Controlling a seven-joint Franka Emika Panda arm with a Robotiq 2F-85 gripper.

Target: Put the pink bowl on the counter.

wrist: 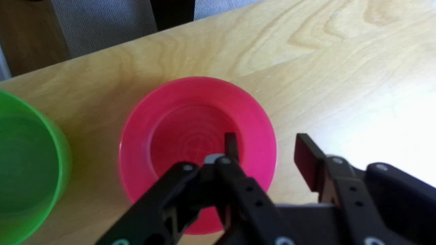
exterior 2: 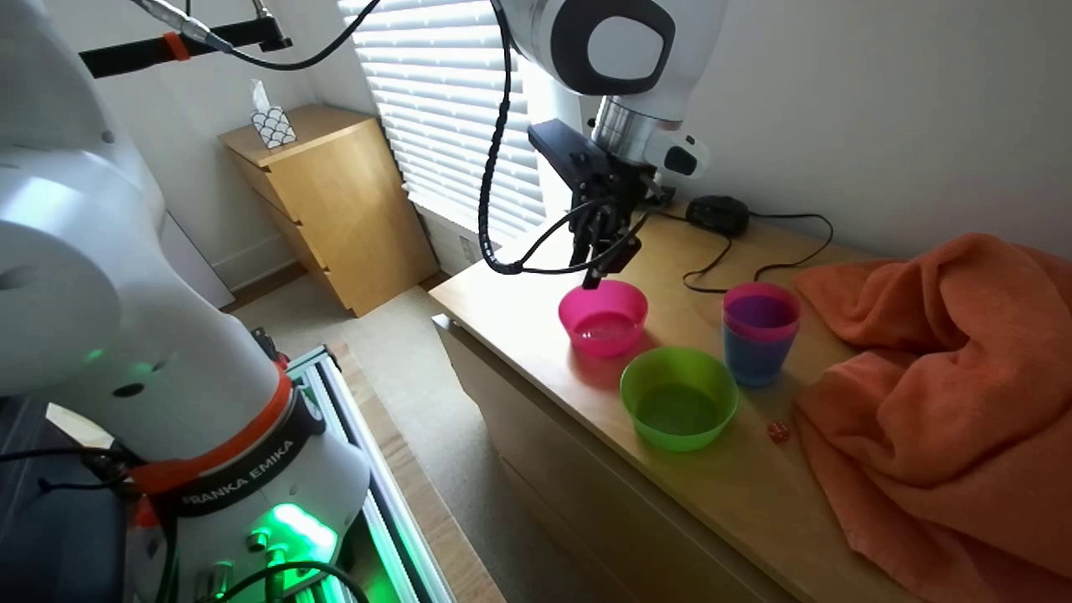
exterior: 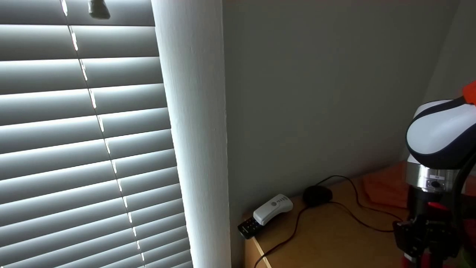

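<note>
Pink bowl [exterior 2: 603, 321] x1, grn bowl [exterior 2: 679, 400] x1

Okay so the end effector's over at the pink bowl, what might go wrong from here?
Poor grip: in the wrist view the open end effector appears to straddle the rim of the pink bowl, so a slightly misjudged close might tip it or slip off. Knock: the green bowl stands near the pink bowl, so a sideways move might bump it. Snag: a cable loops beside the end effector and might catch during a lift.
</note>
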